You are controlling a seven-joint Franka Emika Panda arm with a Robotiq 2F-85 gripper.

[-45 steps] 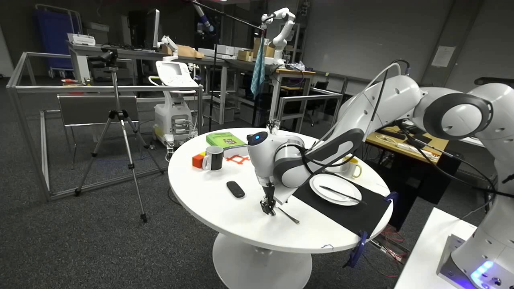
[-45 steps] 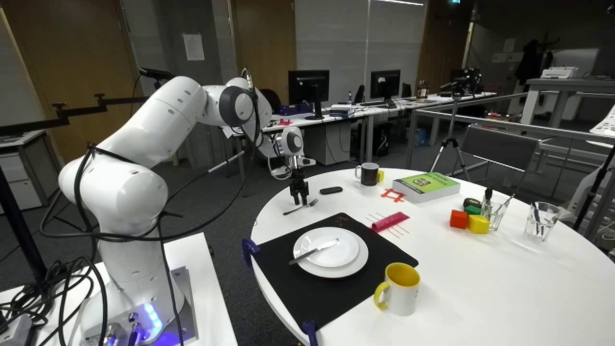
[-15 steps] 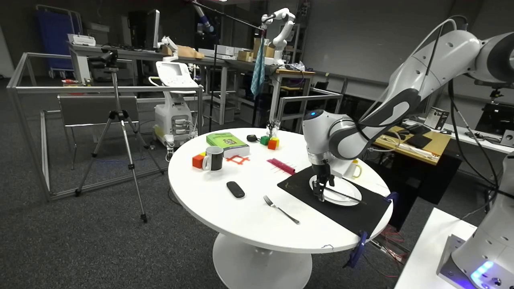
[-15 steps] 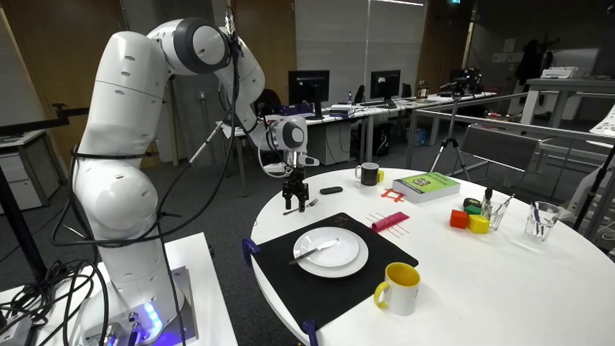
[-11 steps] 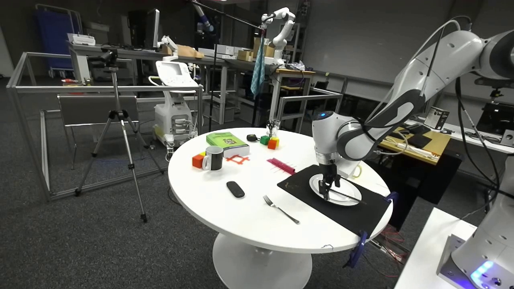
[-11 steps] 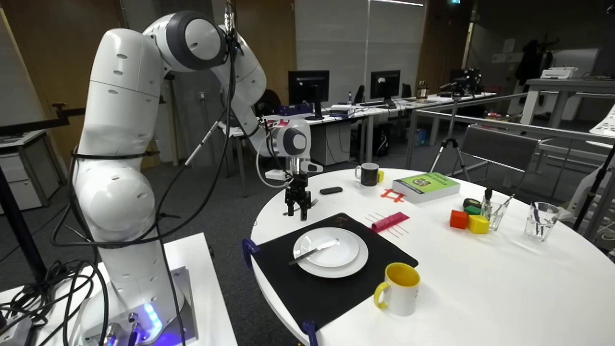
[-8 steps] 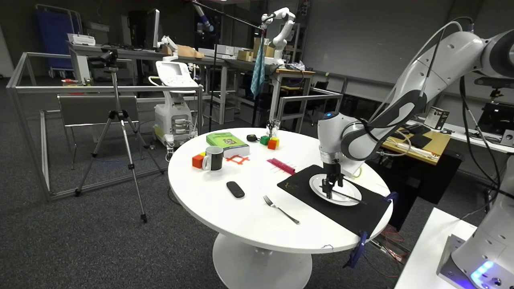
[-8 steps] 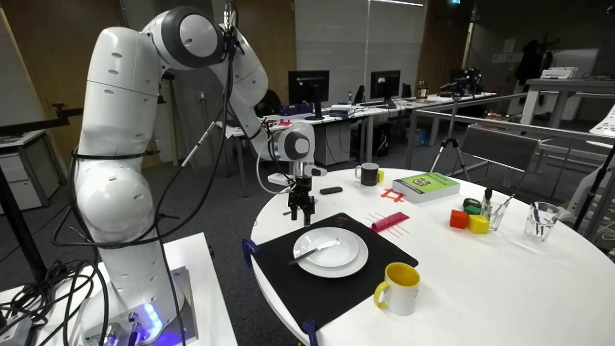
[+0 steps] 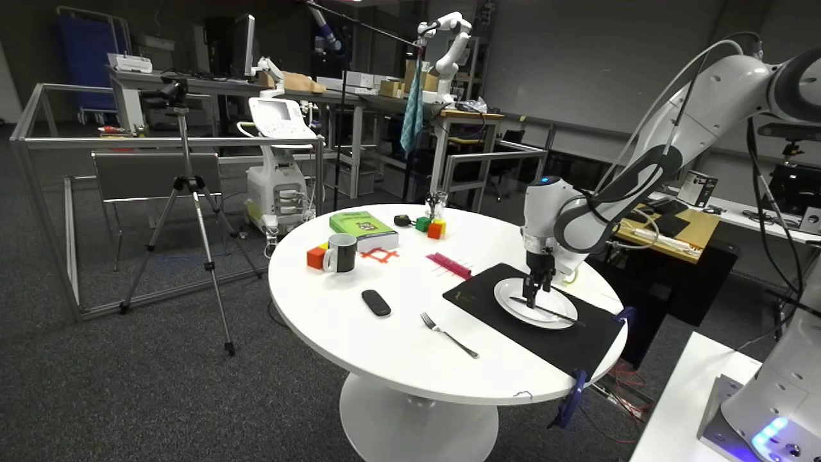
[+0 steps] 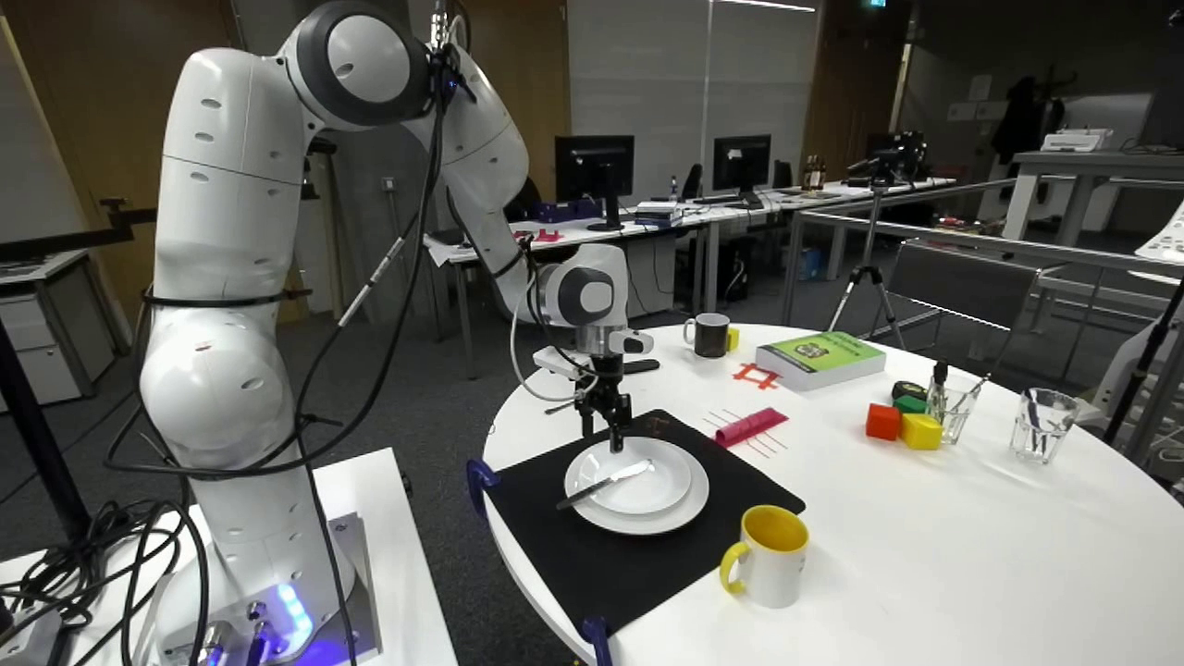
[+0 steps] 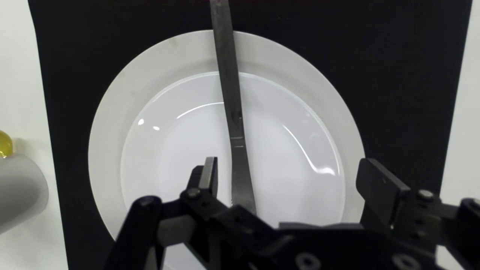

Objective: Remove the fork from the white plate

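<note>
The fork (image 9: 449,335) lies on the white table beside the mat, off the plate. In an exterior view only a bit of its handle (image 10: 558,408) shows behind my gripper. The white plate (image 10: 689,511) lies on the black mat with a smaller white plate on it. A knife (image 10: 592,490) with a dark handle lies across both plates. The plate (image 11: 107,131) and knife (image 11: 228,82) fill the wrist view. My gripper (image 11: 288,167) is open and empty above the plate. The knife blade shows between its fingers, nearer one finger. It shows in both exterior views (image 9: 537,292) (image 10: 602,437).
The black mat (image 10: 601,578) is clamped at the table edge. A yellow-white mug (image 10: 775,564) stands near the plate. A black oblong object (image 9: 376,303), black mug (image 9: 346,254), green book (image 9: 365,226), pink strip (image 10: 751,425), coloured cubes (image 10: 883,422) and a glass (image 10: 1043,425) stand further off.
Three seconds ago my gripper was down at the fork on the table. It has risen and moved over the plate, by the knife. The fork stays on the table.
</note>
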